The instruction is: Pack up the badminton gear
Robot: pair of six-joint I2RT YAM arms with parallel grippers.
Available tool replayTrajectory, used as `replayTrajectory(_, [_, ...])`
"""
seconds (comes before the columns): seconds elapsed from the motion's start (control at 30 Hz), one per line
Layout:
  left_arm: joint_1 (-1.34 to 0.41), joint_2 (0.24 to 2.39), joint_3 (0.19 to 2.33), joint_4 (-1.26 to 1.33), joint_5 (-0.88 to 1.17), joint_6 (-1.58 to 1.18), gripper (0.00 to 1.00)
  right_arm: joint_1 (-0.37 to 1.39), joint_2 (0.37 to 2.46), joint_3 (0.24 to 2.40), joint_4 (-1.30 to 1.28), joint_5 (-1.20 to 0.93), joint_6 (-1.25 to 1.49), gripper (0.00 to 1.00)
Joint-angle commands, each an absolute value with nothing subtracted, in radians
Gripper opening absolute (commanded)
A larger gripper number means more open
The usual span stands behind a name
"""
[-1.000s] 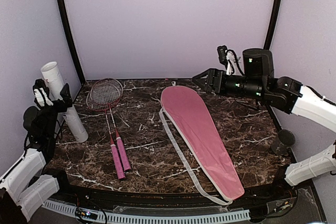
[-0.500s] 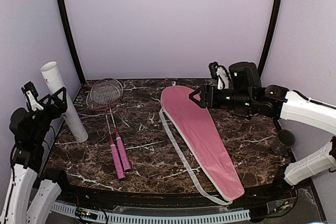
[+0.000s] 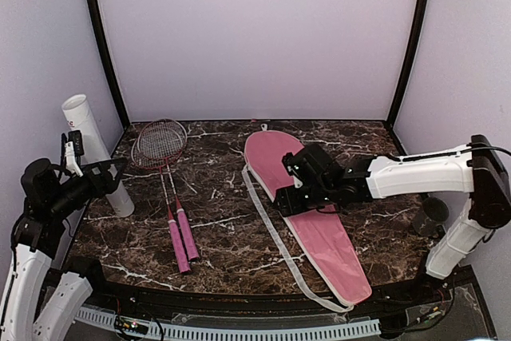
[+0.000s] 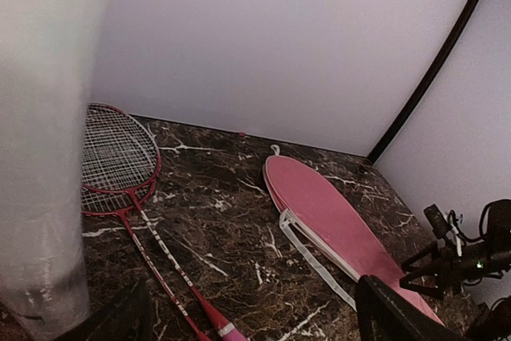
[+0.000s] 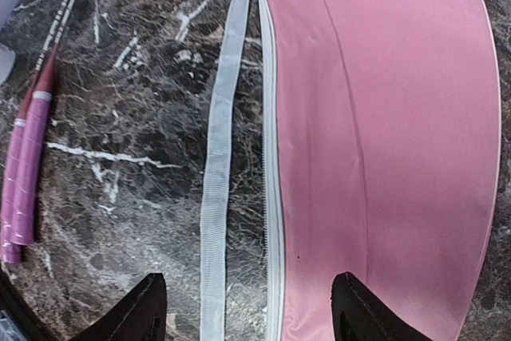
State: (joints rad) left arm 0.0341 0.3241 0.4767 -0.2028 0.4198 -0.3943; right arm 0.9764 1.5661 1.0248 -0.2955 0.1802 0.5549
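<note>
Dark brown marble-patterned table (image 3: 231, 245) inside a pale lilac enclosure. Near its middle a pink racket-shaped bag (image 3: 339, 257) lies flat, wide end toward the back wall, with a white strap (image 5: 217, 157) running along its left edge. Left of the bag, well apart from it, two red-framed rackets (image 3: 162, 157) lie side by side with heads overlapping and pink handles toward the near edge. Farther left of the bag, at the table's side, a long white tube (image 3: 82, 121) stands on end and appears to lean. No shuttlecocks are visible.

The right gripper (image 5: 247, 309) hovers low over the bag's left edge, jaws spread wide and holding nothing. The strap and zipper line lie below the gap. The left gripper (image 4: 255, 317) hangs just beside the tube, jaws also wide apart and empty.

The bag looks like thin, soft, light fabric, likely to sag and slide on the smooth stone. Its zipper edge or strap seems the best hold. The rackets look light and stiff, and the handles offer a safer grip than the delicate strings.
</note>
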Motion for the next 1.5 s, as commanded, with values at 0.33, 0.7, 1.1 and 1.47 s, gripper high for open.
replayTrajectory(0.33, [-0.217, 0.477, 0.502, -0.154, 0.516, -0.283, 0.87, 1.005, 1.777, 1.107, -0.314, 0.362, 0.540, 0.62])
replayTrajectory(0.7, [-0.595, 0.764, 0.568, -0.025, 0.278, -0.259, 0.87, 1.015, 1.897, 1.161, -0.277, 0.338, 0.503, 0.68])
replayTrajectory(1.1, [-0.796, 0.934, 0.539, 0.175, 0.036, -0.427, 0.93, 1.011, 1.905, 1.231, -0.330, 0.350, 0.581, 0.05])
replayTrajectory(1.47, [-0.796, 0.989, 0.498, 0.307, 0.044, -0.539, 0.99, 0.998, 1.731, 1.278, -0.133, 0.082, 0.652, 0.00])
